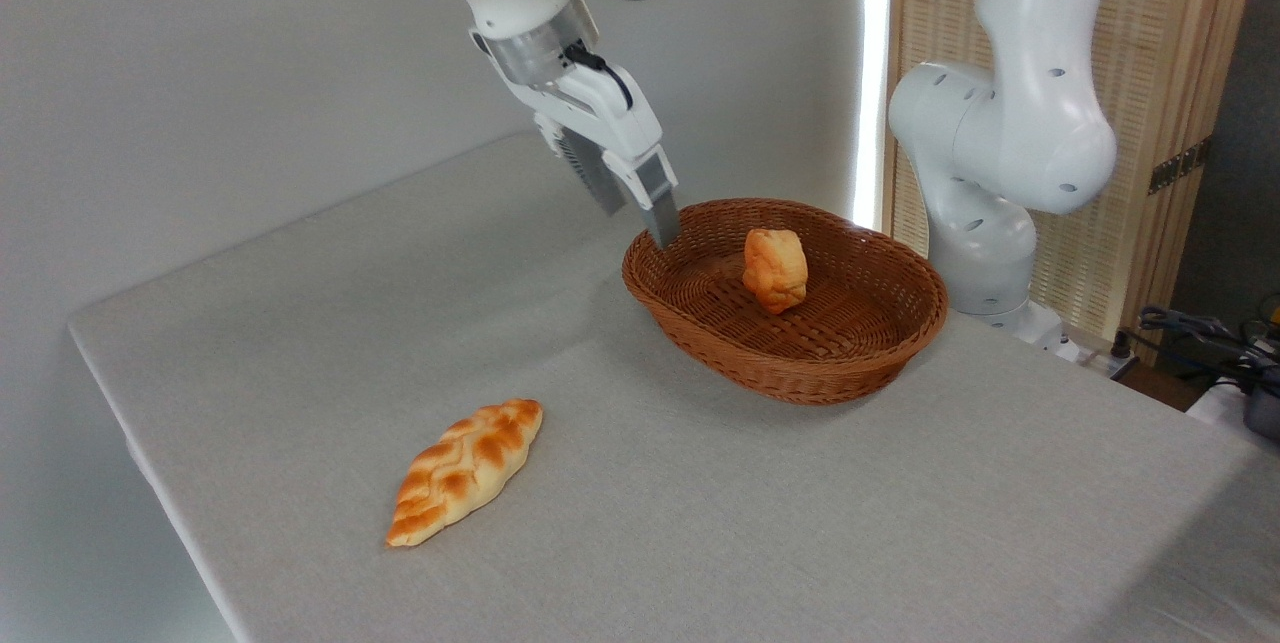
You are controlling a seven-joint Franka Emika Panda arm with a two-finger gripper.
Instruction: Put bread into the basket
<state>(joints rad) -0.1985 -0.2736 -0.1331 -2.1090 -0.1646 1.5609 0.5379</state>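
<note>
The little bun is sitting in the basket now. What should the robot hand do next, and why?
Probably lift straight up and away. The bun already lies inside the basket, and the gripper holds nothing, its fingertips low by the basket's left rim. Rising first should keep it from bumping the rim. The braided loaf lies apart on the table.

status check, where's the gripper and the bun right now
Gripper empty, jaws apart, at the basket's left rim. Bread inside the basket, not held. Braided loaf on the table, well clear.
</note>
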